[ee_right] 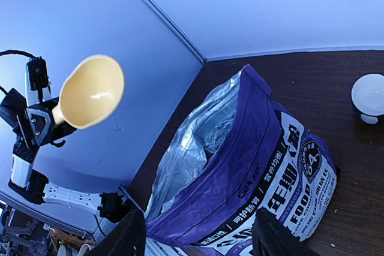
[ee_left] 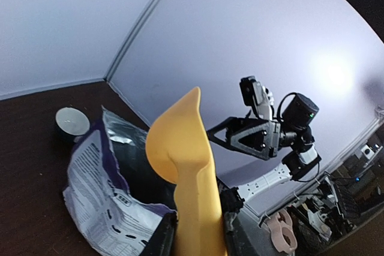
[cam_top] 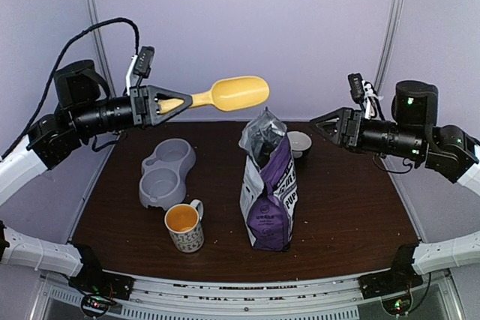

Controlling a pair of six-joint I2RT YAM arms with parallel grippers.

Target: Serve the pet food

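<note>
Between fingers of left pincer (cam_top: 163,104): yellow scoop (cam_top: 238,93) handle, clamped tight.
Right pincer (cam_top: 313,122): partly open, held nothing.
Puppy food bag (cam_top: 268,192): upright, open, below and between both pincers; kibble inside was not visible.

The bag (cam_top: 268,192) is standing upright near the middle of the table (cam_top: 352,211), leaning slightly. It is purple, carrying a white label band and white lettering on its front. Its top is gaping open and crumpled, and the silver foil lining is showing inside the mouth. Its contents are lying out of sight below the folds.
</note>
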